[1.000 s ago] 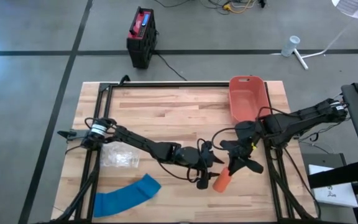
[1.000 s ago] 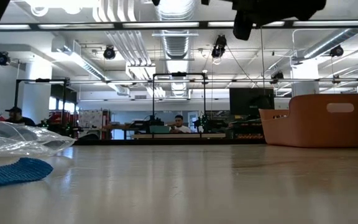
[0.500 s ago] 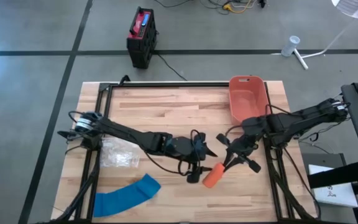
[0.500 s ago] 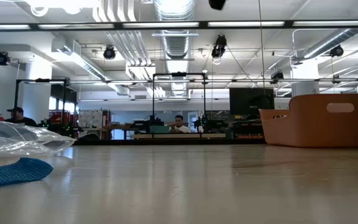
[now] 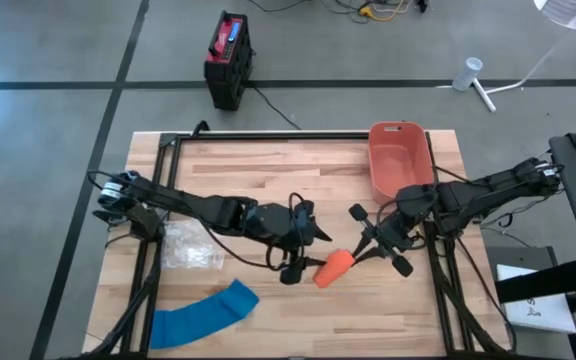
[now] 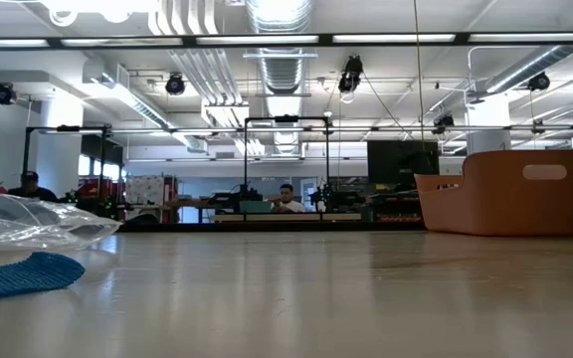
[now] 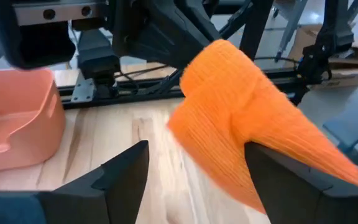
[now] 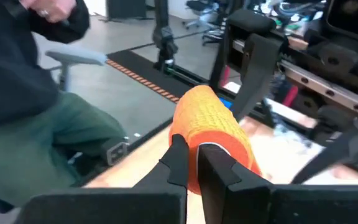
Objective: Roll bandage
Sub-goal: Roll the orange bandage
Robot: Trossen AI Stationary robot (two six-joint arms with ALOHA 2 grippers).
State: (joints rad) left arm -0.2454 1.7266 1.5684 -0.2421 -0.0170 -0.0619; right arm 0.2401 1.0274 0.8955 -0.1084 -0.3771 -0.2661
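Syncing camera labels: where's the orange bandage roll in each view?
High view: orange bandage roll near the table's front centre, between both end effectors.
Low view: not in it.
Left wrist view: fills the centre-right, between that arm's fingers.
Right wrist view: centre, pinched at that arm's fingertips.
Shared landmark: the salmon bin, unseen in the right wrist view.

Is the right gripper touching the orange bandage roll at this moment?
Touching. In the right wrist view, the right gripper has its two dark fingers pinched shut on the orange bandage roll, with no gap visible between them.
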